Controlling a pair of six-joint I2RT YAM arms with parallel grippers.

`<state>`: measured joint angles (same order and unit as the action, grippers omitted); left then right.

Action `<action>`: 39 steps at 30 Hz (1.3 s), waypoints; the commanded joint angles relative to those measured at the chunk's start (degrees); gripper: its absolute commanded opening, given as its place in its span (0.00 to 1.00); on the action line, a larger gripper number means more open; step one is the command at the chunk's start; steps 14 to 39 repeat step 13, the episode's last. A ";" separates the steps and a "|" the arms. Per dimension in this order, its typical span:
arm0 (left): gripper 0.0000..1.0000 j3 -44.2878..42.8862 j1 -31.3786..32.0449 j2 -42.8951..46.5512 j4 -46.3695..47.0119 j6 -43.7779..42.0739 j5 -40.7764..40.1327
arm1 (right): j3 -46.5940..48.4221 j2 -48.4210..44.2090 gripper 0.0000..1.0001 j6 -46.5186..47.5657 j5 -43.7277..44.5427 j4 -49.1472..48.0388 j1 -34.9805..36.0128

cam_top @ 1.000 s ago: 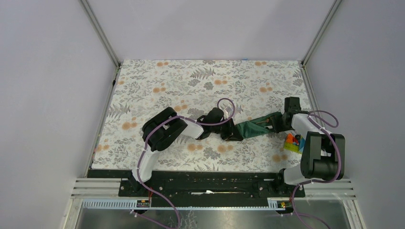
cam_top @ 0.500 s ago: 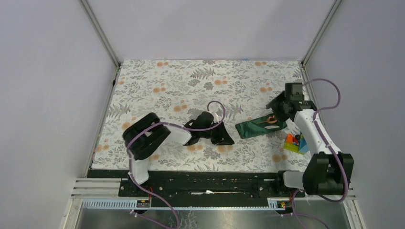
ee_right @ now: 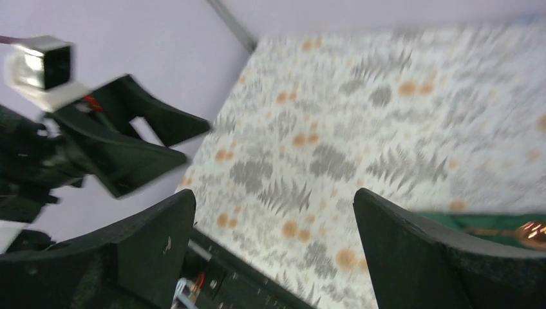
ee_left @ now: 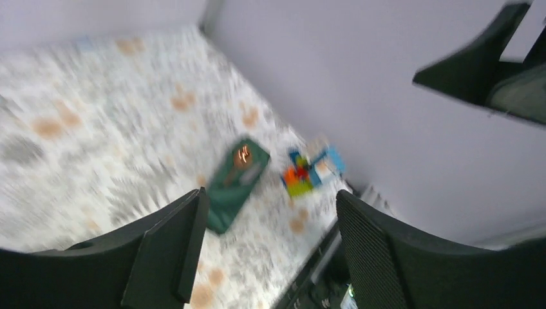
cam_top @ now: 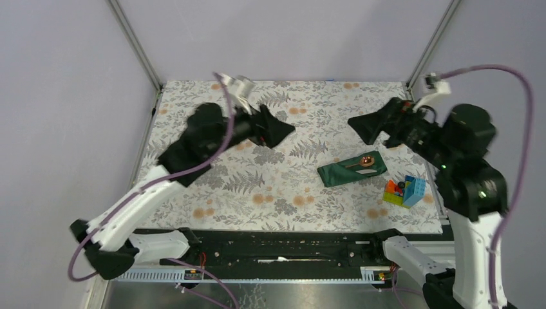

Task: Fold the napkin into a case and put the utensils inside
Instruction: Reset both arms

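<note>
The dark green napkin (cam_top: 348, 170) lies folded into a narrow case on the right of the floral tablecloth (cam_top: 270, 180). The copper spoon's bowl (cam_top: 367, 160) sticks out of its right end, and the handle is visible on the napkin. In the left wrist view the napkin (ee_left: 233, 187) and spoon bowl (ee_left: 243, 153) sit far below, blurred. My left gripper (cam_top: 278, 129) hangs high over the far middle, open and empty (ee_left: 270, 212). My right gripper (cam_top: 364, 127) is raised above the far right, open and empty (ee_right: 273, 206). The napkin's edge (ee_right: 496, 222) shows by its right finger.
Bright multicoloured toy blocks (cam_top: 404, 190) stand just right of the case, near the table's right edge. Grey walls with metal corner posts (cam_top: 138, 51) close in the back and sides. The black base rail (cam_top: 283, 248) runs along the near edge.
Both arms have lifted off the table and pulled back high above it. Both grippers have let go of the napkin and opened wide. The folded napkin with the spoon stays put.
</note>
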<state>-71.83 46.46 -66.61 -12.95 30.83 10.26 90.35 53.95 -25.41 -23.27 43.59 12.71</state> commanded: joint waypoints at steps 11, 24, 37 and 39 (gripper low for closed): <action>0.99 -29.81 -0.36 12.86 -17.03 -20.76 -22.65 | 13.58 -12.94 1.00 17.18 30.25 6.72 -0.05; 0.99 -30.86 -0.32 13.46 -16.72 -21.67 -23.67 | 12.69 -14.00 1.00 17.53 32.45 5.78 -0.05; 0.99 -30.86 -0.32 13.46 -16.72 -21.67 -23.67 | 12.69 -14.00 1.00 17.53 32.45 5.78 -0.05; 0.99 -30.86 -0.32 13.46 -16.72 -21.67 -23.67 | 12.69 -14.00 1.00 17.53 32.45 5.78 -0.05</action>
